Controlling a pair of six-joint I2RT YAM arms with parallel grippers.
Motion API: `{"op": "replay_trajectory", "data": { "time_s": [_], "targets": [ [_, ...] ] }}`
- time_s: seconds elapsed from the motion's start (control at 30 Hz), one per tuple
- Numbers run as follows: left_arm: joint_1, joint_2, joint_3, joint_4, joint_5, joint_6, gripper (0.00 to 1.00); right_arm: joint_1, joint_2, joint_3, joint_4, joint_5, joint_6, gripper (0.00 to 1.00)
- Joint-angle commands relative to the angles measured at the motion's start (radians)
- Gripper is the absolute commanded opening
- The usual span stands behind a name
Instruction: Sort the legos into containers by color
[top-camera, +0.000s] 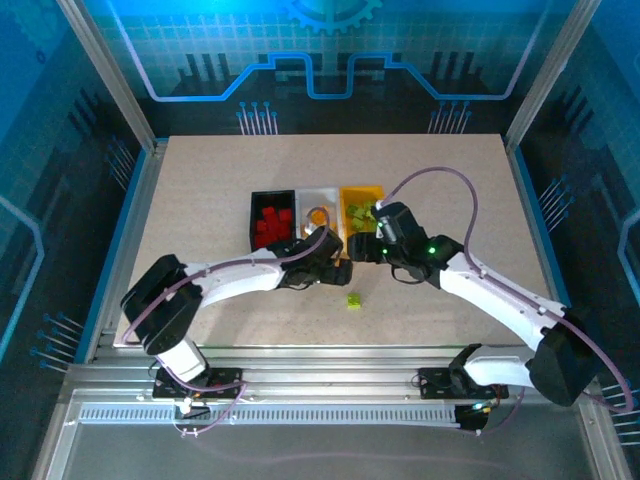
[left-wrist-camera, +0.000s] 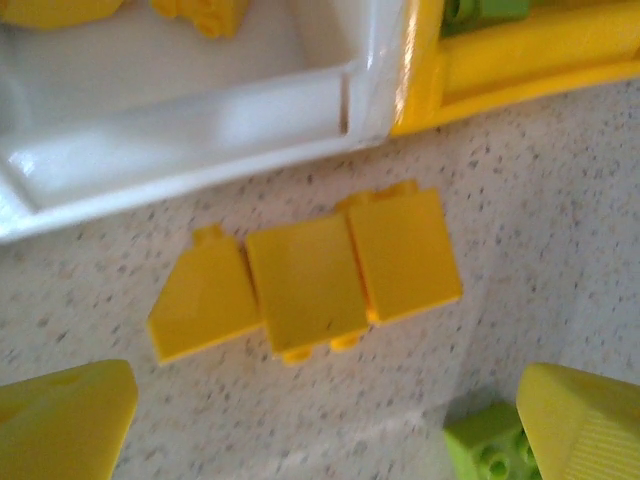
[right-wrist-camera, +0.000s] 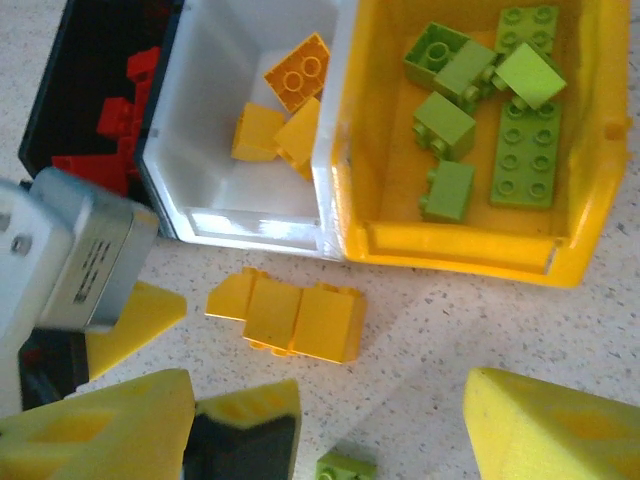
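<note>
Here, the left fingers (left-wrist-camera: 70, 420) stand wide apart, empty, near three yellow bricks (left-wrist-camera: 310, 280) lying beside the white bin (left-wrist-camera: 200, 130); the right fingers (right-wrist-camera: 550, 430) gape empty too.

Setting: robotics lab test cell. Evidence: alu extrusion frame (top-camera: 105, 72) encloses bench; blue printed wall panels (top-camera: 330, 50) w/ circuit + gear graphics; speckled tabletop (top-camera: 200, 190); left arm (top-camera: 235, 278) + right arm (top-camera: 500, 300) bolted to slotted base rail (top-camera: 320, 385).
</note>
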Motion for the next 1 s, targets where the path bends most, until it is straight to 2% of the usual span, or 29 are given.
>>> {"op": "replay_trajectory", "data": {
  "time_s": [0.0, 0.13, 0.23, 0.37, 0.5, 0.6, 0.77, 0.87, 0.97],
  "targets": [
    [0.002, 0.059, 0.063, -0.036, -0.07, 0.028, 0.97, -0.018, -0.038, -0.028, 0.014, 0.007, 0.014, 0.73],
    [0.007, 0.122, 0.092, -0.088, -0.114, 0.013, 0.95, -0.024, -0.074, -0.042, 0.017, 0.007, 0.006, 0.74],
    [0.011, 0.135, 0.07, -0.121, -0.136, -0.019, 0.87, -0.029, -0.086, -0.042, 0.01, 0.011, 0.002, 0.75],
    [0.03, 0.069, -0.035, -0.137, -0.147, -0.053, 0.8, -0.029, -0.095, -0.042, 0.013, 0.005, 0.003, 0.74],
    [0.033, -0.038, -0.136, -0.16, -0.142, -0.066, 0.79, -0.03, -0.085, -0.042, 0.023, -0.001, 0.009, 0.74],
    [0.032, -0.125, -0.191, -0.193, -0.126, -0.079, 0.79, -0.03, -0.07, -0.04, 0.03, -0.011, 0.014, 0.74],
    [0.028, -0.276, -0.234, -0.181, -0.057, -0.077, 0.98, -0.029, -0.05, -0.034, 0.049, -0.031, 0.018, 0.75],
    [0.034, -0.293, -0.218, -0.17, -0.066, -0.053, 0.99, -0.029, -0.035, -0.028, 0.053, -0.041, 0.021, 0.75],
    [0.079, -0.242, -0.193, -0.174, -0.061, -0.046, 0.84, -0.03, -0.026, -0.019, 0.048, -0.045, 0.023, 0.75]
  ]
}}
